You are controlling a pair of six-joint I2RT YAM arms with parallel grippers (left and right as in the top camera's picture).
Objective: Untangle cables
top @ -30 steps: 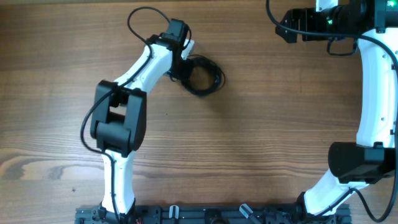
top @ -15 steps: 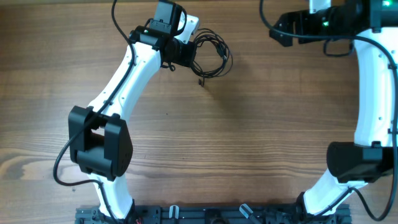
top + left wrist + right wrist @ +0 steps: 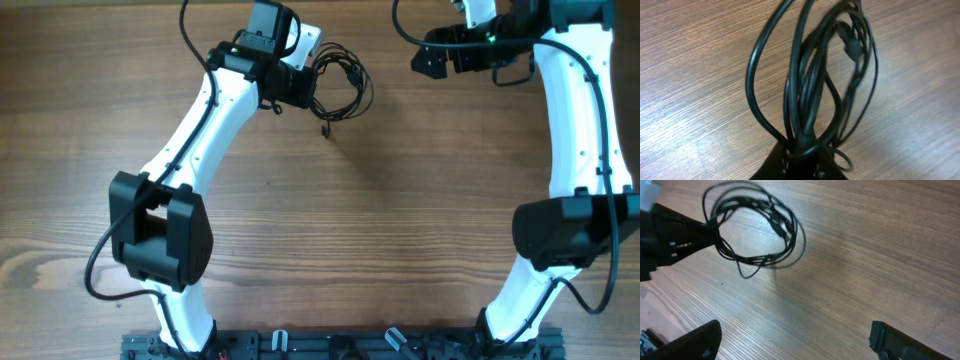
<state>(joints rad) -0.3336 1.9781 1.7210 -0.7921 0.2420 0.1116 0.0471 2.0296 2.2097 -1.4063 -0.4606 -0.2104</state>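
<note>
the step in hand is judged to be the opening one: the cables [image 3: 342, 85] are gathered as one coiled bundle, and no strand is yet separated. the bundle is found near the far edge of the bench [image 3: 400, 230], about midway across. in the right wrist view its shadow is offset from it, which suggests it is held clear of the wood. the left end effector [image 3: 303, 85] is clenched on the cables. in the left wrist view several loops are seen pinched between its fingers [image 3: 771, 167] and fanning away from them. a loose end [image 3: 323, 128] is seen hanging from the near side of the coil.

the right end effector [image 3: 432, 55] is released, its fingers [image 3: 697, 340] spread wide with nothing between them. it is held near the far edge, right of the middle, well apart from the bundle and turned toward it.

the left arm is stretched diagonally from the near edge to the far edge, its elbow bent toward the left edge. the right arm is raised along the right edge, with the wrist folded inward toward the coil.

the next move is judged to call for the right end effector to be brought across and closed on the loose end or a single outer strand, not on several loops at once, so that it can be drawn away from the left grip.
</note>
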